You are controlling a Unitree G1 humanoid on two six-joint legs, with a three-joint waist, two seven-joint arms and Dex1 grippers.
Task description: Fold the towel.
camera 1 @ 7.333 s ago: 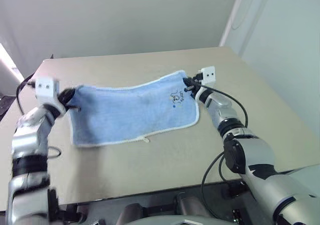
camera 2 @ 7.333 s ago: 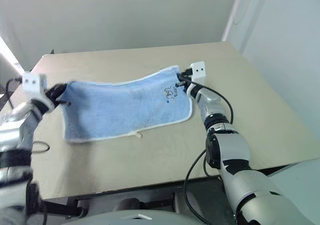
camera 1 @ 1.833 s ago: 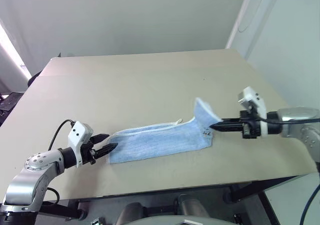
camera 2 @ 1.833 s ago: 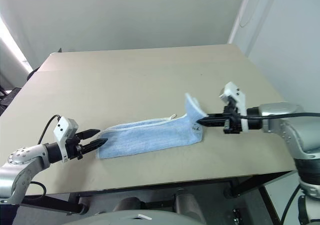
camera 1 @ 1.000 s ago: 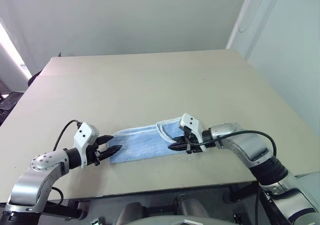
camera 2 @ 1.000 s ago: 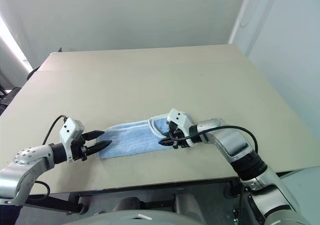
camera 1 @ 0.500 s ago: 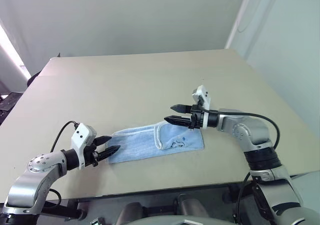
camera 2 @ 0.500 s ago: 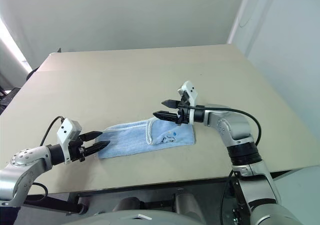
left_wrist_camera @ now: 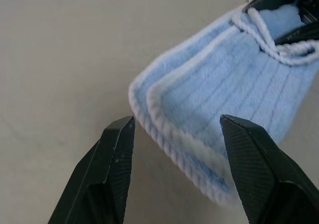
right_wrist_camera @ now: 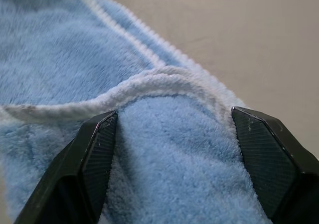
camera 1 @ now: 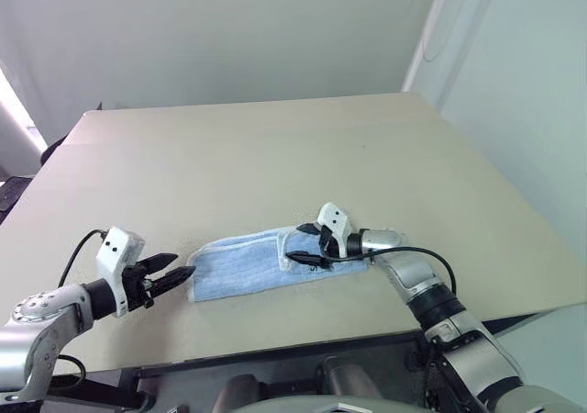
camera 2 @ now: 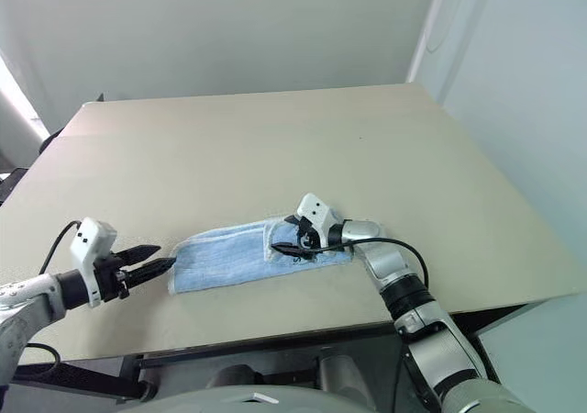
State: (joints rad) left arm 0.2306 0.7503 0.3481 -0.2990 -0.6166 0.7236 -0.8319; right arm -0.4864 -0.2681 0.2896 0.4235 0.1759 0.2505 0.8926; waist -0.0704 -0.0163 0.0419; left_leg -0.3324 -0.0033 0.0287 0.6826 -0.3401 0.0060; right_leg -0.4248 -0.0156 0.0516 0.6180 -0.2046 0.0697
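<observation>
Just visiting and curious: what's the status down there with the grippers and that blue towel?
Left gripper open, just off towel end. Right gripper open over the folded-over flap. Towel lies as a folded strip on table. Nothing in the way.

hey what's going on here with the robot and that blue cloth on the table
The robot is folding a small light-blue towel on a beige table. The towel lies as a narrow strip with its right end turned over onto the middle. The right tool, open, sits over that folded-over end, fingers spread across the white piped edge. The left tool, also open, hovers just off the towel's left end, not touching it.
</observation>
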